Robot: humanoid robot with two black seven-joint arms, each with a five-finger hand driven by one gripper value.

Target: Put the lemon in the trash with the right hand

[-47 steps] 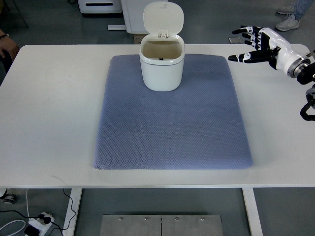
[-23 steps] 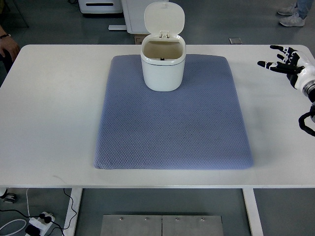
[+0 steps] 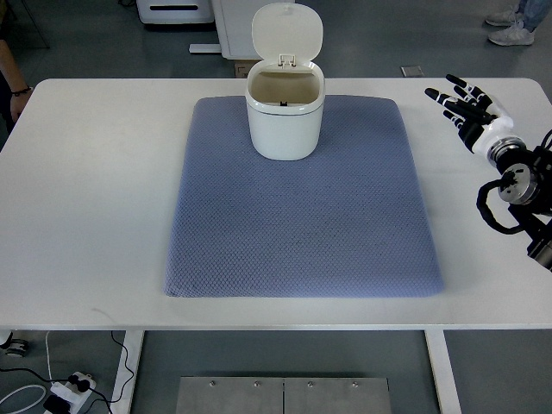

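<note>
white surface [image 3: 86,216] fills most of the top view, and a blue-grey quilted mat [image 3: 302,216] lies flat across its middle. on the far part of the mat stands a small white trash bin [image 3: 284,112], upright, its hinged lid [image 3: 287,30] tipped back and standing open above the far rim. the inside of the bin shows a pale beige wall with a small dark spot at the near edge; whether anything lies at the bottom cannot be told. the lemon shows nowhere on the mat or the surface, and nothing yellow is in sight.

the right hand [image 3: 466,108] comes in from the picture's right edge, over the far right corner of the surface, well apart from the bin and just beyond the mat's right border. its black-and-white fingers [image 3: 448,99] are spread and point up and to the left, released, with nothing between them. behind the wrist a dark joint and looped cable [image 3: 504,203] run toward the right edge.

at the left edge, a person's hand [image 3: 15,95] with a dark wristband shows beside the surface. at the top right corner, shoes [image 3: 509,26] stand on the grey floor [image 3: 388,34]. below the surface, a power strip [image 3: 69,388] lies on the floor.
</note>
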